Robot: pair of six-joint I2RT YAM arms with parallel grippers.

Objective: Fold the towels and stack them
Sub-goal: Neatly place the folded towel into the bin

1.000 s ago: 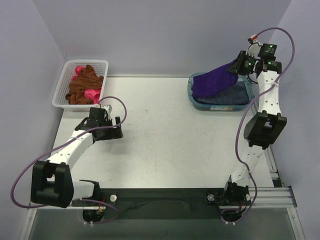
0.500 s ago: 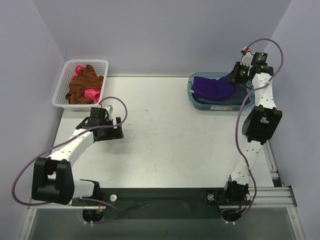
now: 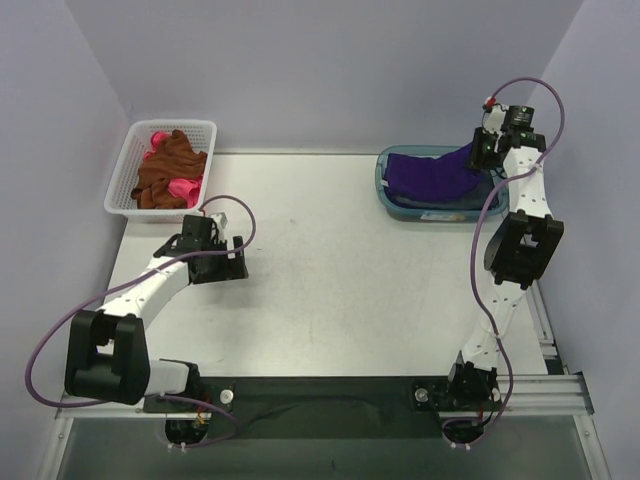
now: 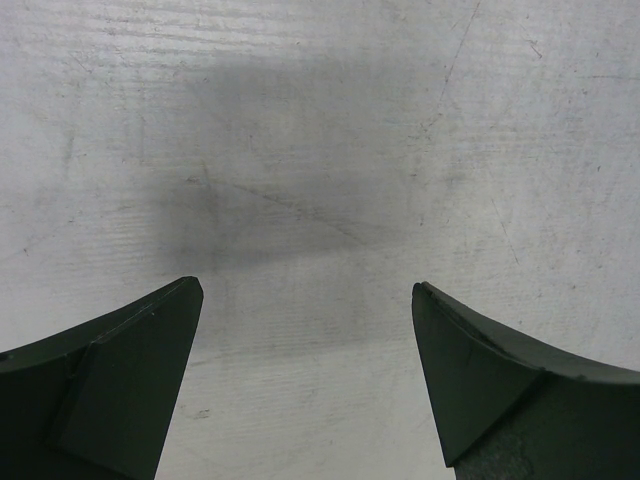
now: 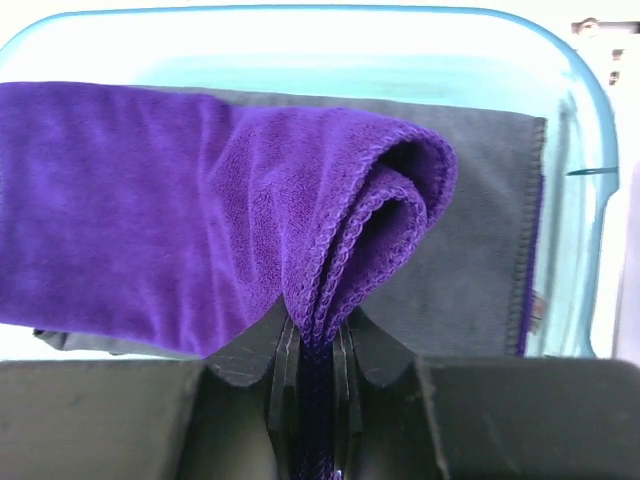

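Observation:
A deep purple towel [image 3: 432, 173] lies in the teal tub [image 3: 388, 198] at the back right, over a slate blue-grey towel [image 5: 480, 250]. My right gripper [image 3: 478, 152] is shut on the purple towel's bunched hem [image 5: 330, 280] at the tub's right end. The towel [image 5: 130, 200] drapes away across the tub. Rust-brown [image 3: 165, 170] and pink [image 3: 183, 188] towels sit crumpled in the white lattice basket [image 3: 122, 190] at the back left. My left gripper [image 3: 222, 265] is open and empty, low over bare table [image 4: 320, 200] in front of the basket.
The tub's far rim [image 5: 300, 20] curves round the towels. Grey walls close in the table at the back and both sides. The arm bases stand at the near edge.
My right gripper has lowered the purple towel from a raised, stretched drape down into the tub, drawing back toward the tub's right end. The left arm has barely moved.

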